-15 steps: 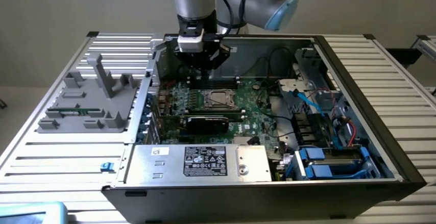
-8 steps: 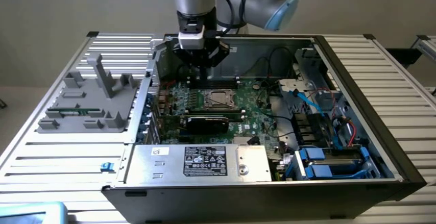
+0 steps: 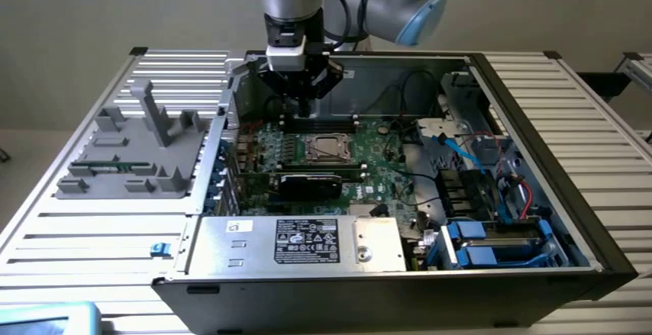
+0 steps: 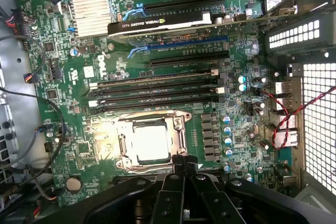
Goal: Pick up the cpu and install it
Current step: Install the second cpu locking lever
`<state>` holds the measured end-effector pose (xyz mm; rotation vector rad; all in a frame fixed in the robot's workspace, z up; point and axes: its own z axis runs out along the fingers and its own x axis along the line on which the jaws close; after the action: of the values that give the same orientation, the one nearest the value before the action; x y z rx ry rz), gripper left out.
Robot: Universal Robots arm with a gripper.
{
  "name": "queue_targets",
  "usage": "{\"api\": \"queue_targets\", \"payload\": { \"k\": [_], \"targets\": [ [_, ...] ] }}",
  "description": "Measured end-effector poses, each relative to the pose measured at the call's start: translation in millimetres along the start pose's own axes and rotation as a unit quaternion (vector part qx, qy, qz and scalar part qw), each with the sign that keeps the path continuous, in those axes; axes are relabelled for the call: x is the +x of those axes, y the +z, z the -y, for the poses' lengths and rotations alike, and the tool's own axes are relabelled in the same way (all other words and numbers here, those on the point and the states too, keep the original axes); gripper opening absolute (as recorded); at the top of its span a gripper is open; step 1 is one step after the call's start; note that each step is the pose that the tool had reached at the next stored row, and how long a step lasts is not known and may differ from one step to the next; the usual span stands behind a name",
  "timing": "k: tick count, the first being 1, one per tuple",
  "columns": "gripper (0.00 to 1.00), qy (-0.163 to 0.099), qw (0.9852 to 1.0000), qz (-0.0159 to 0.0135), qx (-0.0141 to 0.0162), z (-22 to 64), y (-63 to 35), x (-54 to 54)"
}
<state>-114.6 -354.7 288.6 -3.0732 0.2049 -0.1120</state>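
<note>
CPU (image 4: 150, 142) seated in socket (image 4: 178, 124), motherboard (image 4: 79, 72).
Pincer (image 4: 181, 160): jaws fully closed, holding nothing; tips poised just beside the chip's edge, above the board.

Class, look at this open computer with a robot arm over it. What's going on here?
A robot arm is working inside an open computer case that lies on a slatted table. Its hand is shut, holds nothing visible, and hangs just above the motherboard at the edge of the socket. The cpu, a shiny silver square, already lies inside that socket's metal frame, beside the black memory slots and the graphics card.
</note>
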Motion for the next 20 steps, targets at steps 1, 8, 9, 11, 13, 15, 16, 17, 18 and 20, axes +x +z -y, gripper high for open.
{"api": "queue_targets", "payload": {
  "k": [1, 8, 9, 11, 13, 15, 16, 17, 18, 20],
  "targets": [
    [0.11, 0.0, 1.0, 0.0, 0.0, 0.0, 0.0, 0.0],
    [0.11, 0.0, 1.0, 0.0014, -0.0002, -1.1, -0.1, 0.2],
    [0.11, 0.0, 1.0, 0.0035, -0.0005, -2.6, -0.1, 0.4],
    [0.11, 0.001, 0.9999, 0.0115, -0.0016, -5.3, -0.2, 0.7],
    [0.11, 0.001, 0.9999, 0.0147, -0.002, -6.6, -0.3, 0.9],
    [0.11, 0.001, 0.9999, 0.0148, -0.002, -9.3, 0.0, 1.3],
    [0.11, 0.001, 0.9999, 0.0148, -0.002, -10.2, 0.8, 1.3],
    [0.11, 0.001, 0.9999, 0.0147, -0.002, -11.3, 1.5, 1.4],
    [0.11, 0.001, 0.9999, 0.0148, -0.0021, -12.6, 1.8, 1.6],
    [0.11, 0.002, 0.9999, 0.015, -0.0021, -16.1, 1.9, 2.2]
  ]
}}
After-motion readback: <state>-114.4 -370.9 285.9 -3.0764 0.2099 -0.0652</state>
